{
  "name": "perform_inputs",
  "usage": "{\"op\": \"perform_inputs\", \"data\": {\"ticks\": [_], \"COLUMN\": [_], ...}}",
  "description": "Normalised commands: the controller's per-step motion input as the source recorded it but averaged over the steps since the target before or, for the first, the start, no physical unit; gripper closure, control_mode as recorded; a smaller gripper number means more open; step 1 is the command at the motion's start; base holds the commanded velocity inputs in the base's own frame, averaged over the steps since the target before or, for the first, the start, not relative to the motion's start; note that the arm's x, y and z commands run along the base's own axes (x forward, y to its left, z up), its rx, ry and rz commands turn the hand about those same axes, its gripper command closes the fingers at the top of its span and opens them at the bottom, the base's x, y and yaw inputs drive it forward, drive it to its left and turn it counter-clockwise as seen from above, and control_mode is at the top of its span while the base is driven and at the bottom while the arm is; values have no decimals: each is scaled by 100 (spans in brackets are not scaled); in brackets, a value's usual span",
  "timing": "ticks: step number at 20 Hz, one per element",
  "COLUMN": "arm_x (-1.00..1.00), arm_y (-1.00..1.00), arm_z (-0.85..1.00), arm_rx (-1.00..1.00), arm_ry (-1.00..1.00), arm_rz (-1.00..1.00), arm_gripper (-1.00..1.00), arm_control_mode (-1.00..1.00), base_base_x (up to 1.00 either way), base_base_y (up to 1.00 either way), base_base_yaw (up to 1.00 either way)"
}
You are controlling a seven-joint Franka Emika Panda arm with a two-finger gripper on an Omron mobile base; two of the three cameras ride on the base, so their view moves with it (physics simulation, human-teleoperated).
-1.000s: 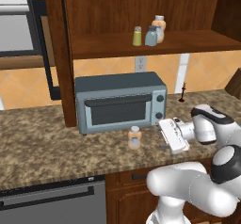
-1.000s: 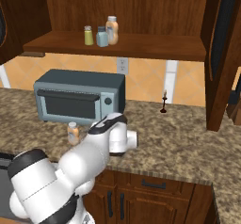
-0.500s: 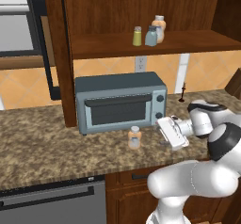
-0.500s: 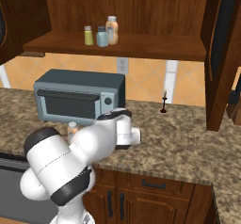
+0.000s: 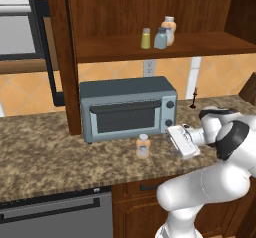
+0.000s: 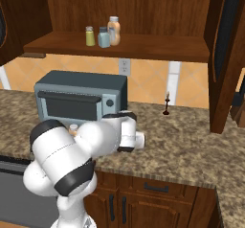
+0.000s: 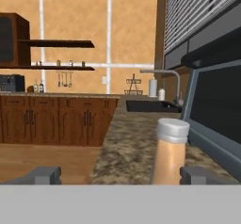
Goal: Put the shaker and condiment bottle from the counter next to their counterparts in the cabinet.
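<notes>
The shaker (image 5: pixel 145 38) already stands on the cabinet (image 5: pixel 160 47) shelf; we now reach for the condiment bottle (image 5: pixel 143 146) on the counter (image 5: pixel 45 152) before the toaster oven (image 5: pixel 127 107); our claw (image 5: pixel 172 143), fingers apart, seems just beside it; next we advance and close.

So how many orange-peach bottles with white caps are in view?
2. One orange-peach bottle stands on the granite counter in front of the grey-blue toaster oven; the other sits on the cabinet shelf. More may be hidden.
</notes>
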Motion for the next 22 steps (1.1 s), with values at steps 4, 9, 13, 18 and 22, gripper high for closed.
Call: {"op": "perform_inputs", "data": {"ticks": [4, 9, 13, 18, 22], "arm_x": [8, 0, 1, 0, 0], "arm_y": [11, 22, 1, 0, 0], "arm_z": [0, 0, 0, 0, 0], "arm_rx": [-9, -17, -9, -3, 0], "arm_ry": [0, 0, 2, 4, 1], "arm_rz": [0, 0, 0, 0, 0], "arm_gripper": [-100, -100, -100, -100, -100], "arm_control_mode": [-100, -100, -100, -100, -100], "base_base_x": [0, 0, 0, 0, 0], "base_base_y": [0, 0, 0, 0, 0], "base_base_yaw": [0, 0, 0, 0, 0]}}
